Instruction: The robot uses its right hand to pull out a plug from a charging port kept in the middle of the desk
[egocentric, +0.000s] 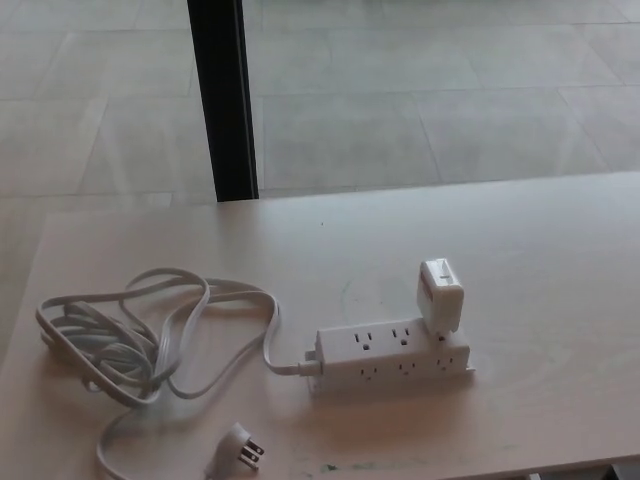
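Looking down from the head camera, you see neither of the robot's hands, so you cannot tell whether their fingers are spread or closed. Take the white power strip (395, 355) as your landmark: it lies flat on the pale desk (540, 250), a little right of the desk's centre and near the front edge, with one row of sockets facing up and another on its front side. The plug (440, 294) is a white, boxy adapter with rounded corners, standing upright in the strip's right-hand end and rising well above it. Its top face carries a small grey mark. From the strip's left end a white cord (150, 330) runs out and loops into a loose tangle well to the left. The cord's own pronged end (240, 448) lies unplugged in front of the strip, to its left, near the desk's front edge. Behind the strip, beyond the desk, a black post (222, 100) stands on a tiled floor (450, 90).
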